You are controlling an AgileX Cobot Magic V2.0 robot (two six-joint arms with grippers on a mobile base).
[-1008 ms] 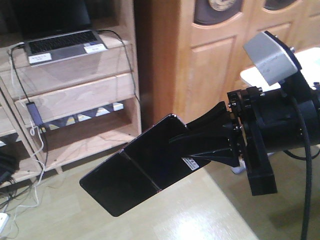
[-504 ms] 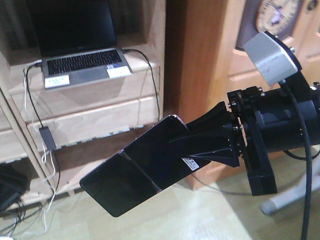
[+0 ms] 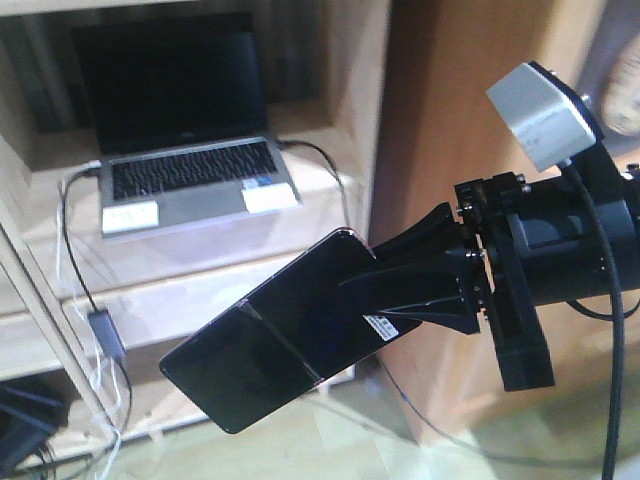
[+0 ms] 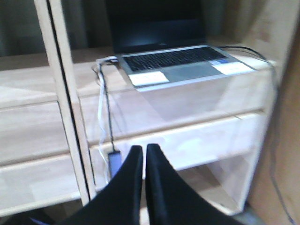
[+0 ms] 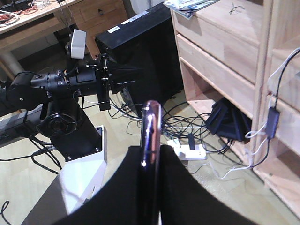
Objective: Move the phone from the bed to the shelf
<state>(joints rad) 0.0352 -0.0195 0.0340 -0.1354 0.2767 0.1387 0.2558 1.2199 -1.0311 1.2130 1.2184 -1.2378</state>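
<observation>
Gripping phone [image 3: 270, 345] by one end, right claw [image 3: 385, 300] is closed on it. Phone is in air, tilted, near side of shelf [image 3: 200, 250], laptop [image 3: 190, 180] farther back. Left claw [image 4: 140, 183] is closed, empty. Risks: glossy slab slipping from short pinch; long overhang clipping shelf edge or laptop on approach.

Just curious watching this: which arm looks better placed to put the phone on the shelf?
Right. The right tool clamps the phone in front of the shelf bearing the laptop. The left tool is shut and empty.
</observation>
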